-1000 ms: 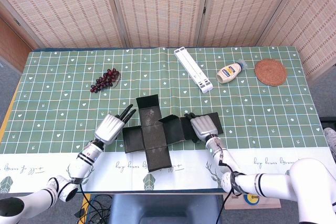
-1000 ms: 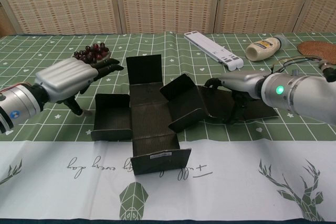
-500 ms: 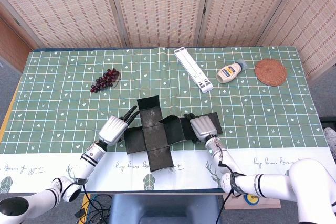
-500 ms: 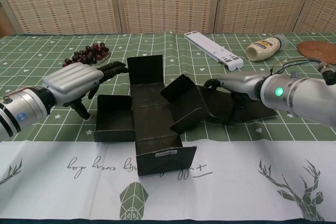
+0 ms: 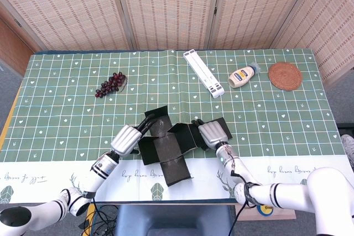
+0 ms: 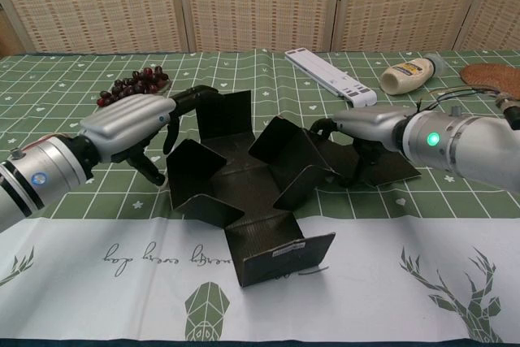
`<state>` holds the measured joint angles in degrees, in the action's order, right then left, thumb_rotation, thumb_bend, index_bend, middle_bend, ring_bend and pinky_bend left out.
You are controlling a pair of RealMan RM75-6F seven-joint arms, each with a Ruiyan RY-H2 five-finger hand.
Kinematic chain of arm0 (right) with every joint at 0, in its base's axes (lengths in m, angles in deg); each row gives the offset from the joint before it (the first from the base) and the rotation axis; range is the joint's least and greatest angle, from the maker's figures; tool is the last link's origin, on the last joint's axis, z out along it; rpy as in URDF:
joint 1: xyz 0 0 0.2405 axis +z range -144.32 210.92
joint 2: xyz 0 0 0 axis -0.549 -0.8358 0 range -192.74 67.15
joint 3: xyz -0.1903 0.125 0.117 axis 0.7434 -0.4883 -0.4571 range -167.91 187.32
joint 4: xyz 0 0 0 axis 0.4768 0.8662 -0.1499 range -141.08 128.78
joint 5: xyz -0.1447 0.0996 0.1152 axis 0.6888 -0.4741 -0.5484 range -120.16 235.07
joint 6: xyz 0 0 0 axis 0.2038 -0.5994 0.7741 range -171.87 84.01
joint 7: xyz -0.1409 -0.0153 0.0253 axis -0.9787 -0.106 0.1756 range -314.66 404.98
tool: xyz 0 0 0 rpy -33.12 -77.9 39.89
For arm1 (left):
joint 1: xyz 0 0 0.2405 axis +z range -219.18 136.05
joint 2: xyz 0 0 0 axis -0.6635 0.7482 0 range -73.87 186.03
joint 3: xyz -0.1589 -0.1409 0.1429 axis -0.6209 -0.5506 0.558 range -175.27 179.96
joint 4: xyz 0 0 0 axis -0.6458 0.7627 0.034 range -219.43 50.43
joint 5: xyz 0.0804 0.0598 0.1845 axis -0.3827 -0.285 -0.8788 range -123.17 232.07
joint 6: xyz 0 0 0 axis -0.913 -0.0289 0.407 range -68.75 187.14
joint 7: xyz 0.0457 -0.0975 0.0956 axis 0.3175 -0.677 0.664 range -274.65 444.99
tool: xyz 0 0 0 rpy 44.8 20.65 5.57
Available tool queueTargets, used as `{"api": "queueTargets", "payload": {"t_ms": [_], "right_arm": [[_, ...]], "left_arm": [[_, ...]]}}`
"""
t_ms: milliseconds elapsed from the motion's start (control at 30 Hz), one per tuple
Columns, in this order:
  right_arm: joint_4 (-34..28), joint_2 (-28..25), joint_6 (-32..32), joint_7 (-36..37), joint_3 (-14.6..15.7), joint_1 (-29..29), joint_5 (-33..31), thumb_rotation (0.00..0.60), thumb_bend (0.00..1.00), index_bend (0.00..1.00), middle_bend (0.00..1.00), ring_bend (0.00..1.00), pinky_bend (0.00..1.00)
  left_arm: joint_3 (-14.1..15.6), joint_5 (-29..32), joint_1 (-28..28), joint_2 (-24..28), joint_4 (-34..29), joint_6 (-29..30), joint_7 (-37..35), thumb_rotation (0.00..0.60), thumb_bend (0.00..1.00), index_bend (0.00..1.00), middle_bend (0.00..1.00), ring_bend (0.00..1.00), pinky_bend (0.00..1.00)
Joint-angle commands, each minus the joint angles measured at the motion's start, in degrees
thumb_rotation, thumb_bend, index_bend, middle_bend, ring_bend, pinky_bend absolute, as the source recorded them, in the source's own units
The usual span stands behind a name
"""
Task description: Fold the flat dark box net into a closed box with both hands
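The dark box net [image 5: 168, 146] [image 6: 258, 188] lies near the table's front edge, turned askew, with its left and right flaps raised. My left hand [image 5: 128, 138] [image 6: 130, 125] is at the net's left side, fingers spread behind the lifted left flap and reaching toward the back flap. My right hand [image 5: 213, 134] [image 6: 370, 125] sits on the net's right arm. Its fingers hook at the raised flap's edge and its thumb reaches down onto the outer panel. The front flap stands up toward the chest camera.
Dark grapes [image 5: 110, 85] [image 6: 134, 84] lie behind my left hand. A white strip [image 5: 204, 74] [image 6: 329, 76], a squeeze bottle [image 5: 243, 75] [image 6: 410, 75] and a round woven coaster [image 5: 285, 75] [image 6: 491, 79] sit at the back right.
My left hand has pushed in to the right and lifted the left flap. The whole net has slid and turned, its front flap swinging right. My right hand has stayed on the right arm.
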<state>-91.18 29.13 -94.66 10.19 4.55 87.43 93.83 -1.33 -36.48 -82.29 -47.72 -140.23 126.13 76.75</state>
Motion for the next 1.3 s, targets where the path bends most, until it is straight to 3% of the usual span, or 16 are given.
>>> {"api": "queueTargets", "payload": {"t_ms": [33, 200, 433, 1000, 1300], "right_arm": [[-0.5, -0.7, 0.5, -0.1, 0.3, 0.2, 1.3, 0.600, 0.33, 0.14, 0.23, 0.76, 0.89], [-1.7, -2.7, 1.9, -0.7, 0.8, 1.1, 4.8, 0.600, 0.33, 0.16, 0.24, 0.76, 0.89], [-3.4, -6.1, 4.3, -1.9, 2.0, 3.0, 10.7, 0.600, 0.34, 0.18, 0.25, 0.77, 0.89], [-2.6, -9.8, 7.5, 1.7, 4.4, 4.0, 25.4, 0.600, 0.37, 0.26, 0.32, 0.79, 0.89], [-2.3, -10.7, 6.8, 2.9, 5.4, 3.1, 30.5, 0.600, 0.38, 0.29, 0.35, 0.80, 0.90]], "left_arm": [[0.0, -0.2, -0.3, 0.8, -2.8, 0.2, -3.1, 0.600, 0.10, 0.00, 0.03, 0.57, 0.89], [0.6, -0.9, -1.5, 1.4, -5.9, -1.1, -13.1, 0.600, 0.10, 0.00, 0.03, 0.55, 0.89], [1.0, 0.4, -2.4, 1.0, -7.3, -4.6, -20.5, 0.600, 0.10, 0.00, 0.03, 0.55, 0.89], [1.4, 3.5, -3.7, 2.7, -12.4, -12.2, -33.1, 0.600, 0.10, 0.00, 0.03, 0.55, 0.89], [1.5, 4.3, -4.3, 2.2, -12.6, -14.6, -33.6, 0.600, 0.10, 0.00, 0.03, 0.56, 0.89]]}}
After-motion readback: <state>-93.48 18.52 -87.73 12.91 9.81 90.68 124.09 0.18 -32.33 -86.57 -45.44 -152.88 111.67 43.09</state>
